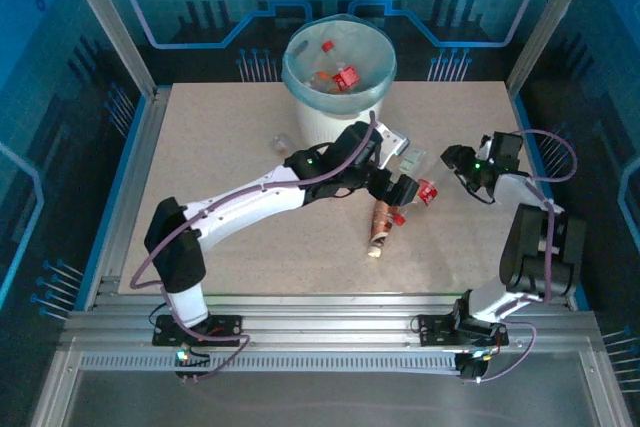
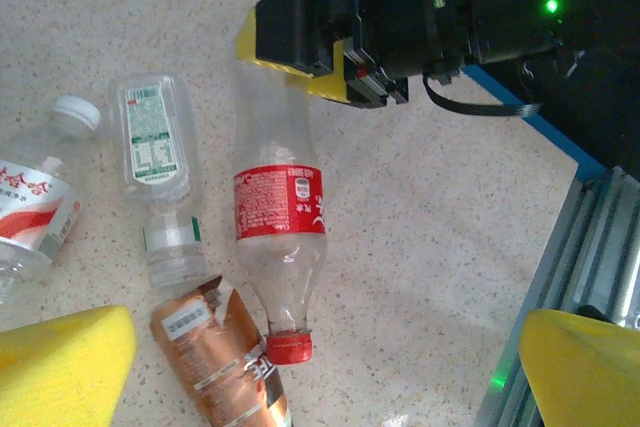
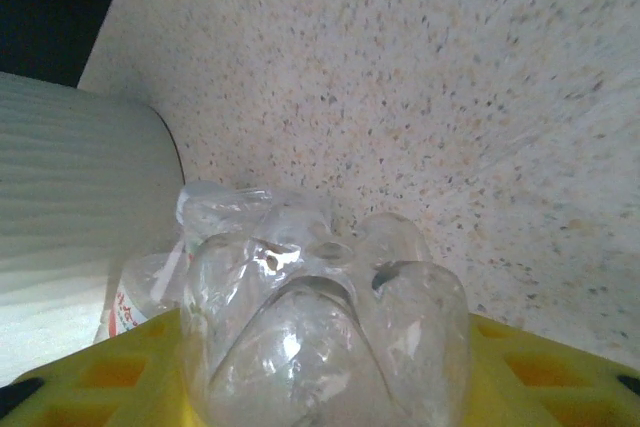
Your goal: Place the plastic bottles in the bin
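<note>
A clear plastic bottle with a red label and red cap lies on the table. My right gripper is shut on its base, a yellow pad against each side. In the right wrist view that base sits between the yellow fingers of the right gripper. My left gripper is open high above the cap end, its yellow fingertips far apart. A brown-labelled bottle lies beside the cap. The bin stands at the back with bottles inside.
A clear bottle with a green-and-white label and a white-capped bottle lie left of the red-labelled one. The bin's ribbed wall is close on the right gripper's left. A metal frame rail runs along the table's right edge.
</note>
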